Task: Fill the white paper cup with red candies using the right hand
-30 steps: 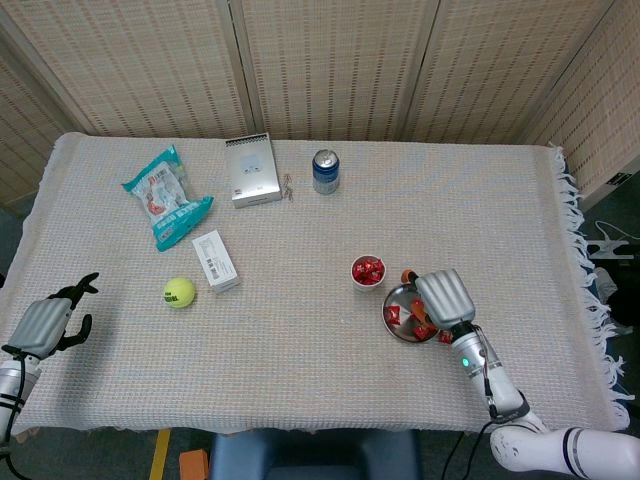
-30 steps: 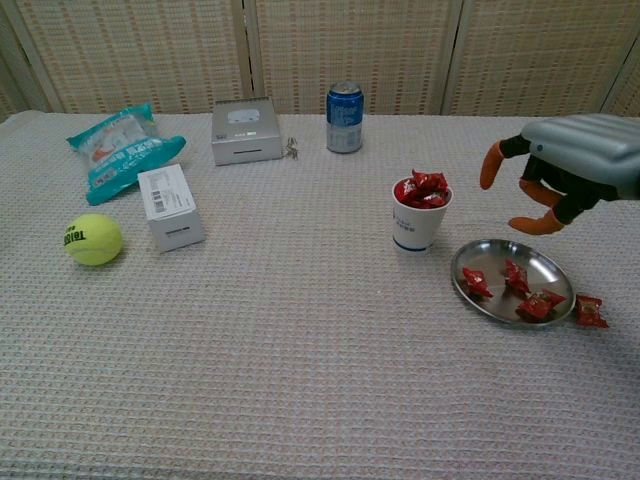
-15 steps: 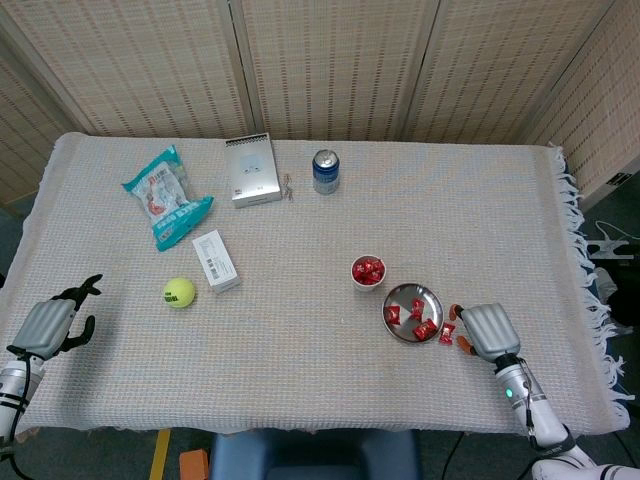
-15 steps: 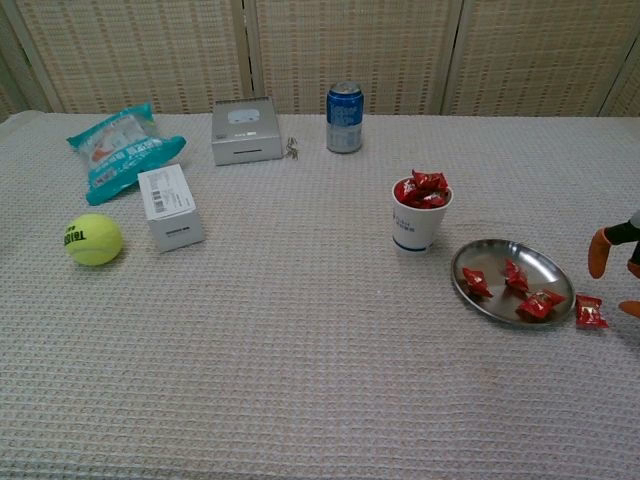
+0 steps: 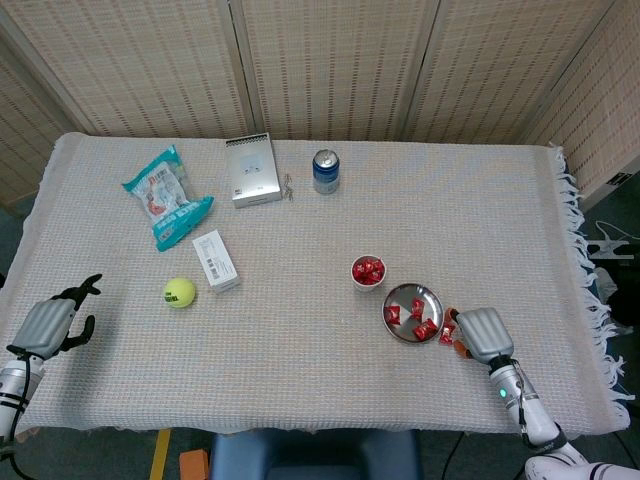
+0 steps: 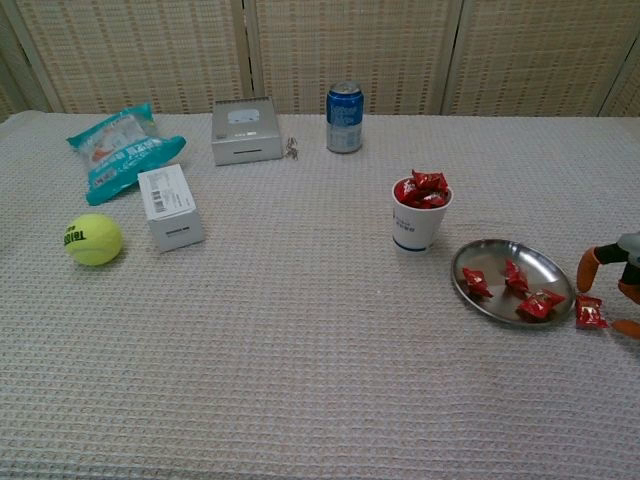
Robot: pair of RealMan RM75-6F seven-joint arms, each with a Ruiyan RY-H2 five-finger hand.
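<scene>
Cup sits mid-table, already heaped with candies. Right hand hangs right of the dish, fingers apart and empty, just over a stray candy on the cloth, probably lining up a pick. Left hand idles empty at the near-left edge.

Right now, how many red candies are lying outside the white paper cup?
4: three wrapped red candies lie on the round metal plate, and one on the cloth beside it, under the right hand, which may hide more.
</scene>
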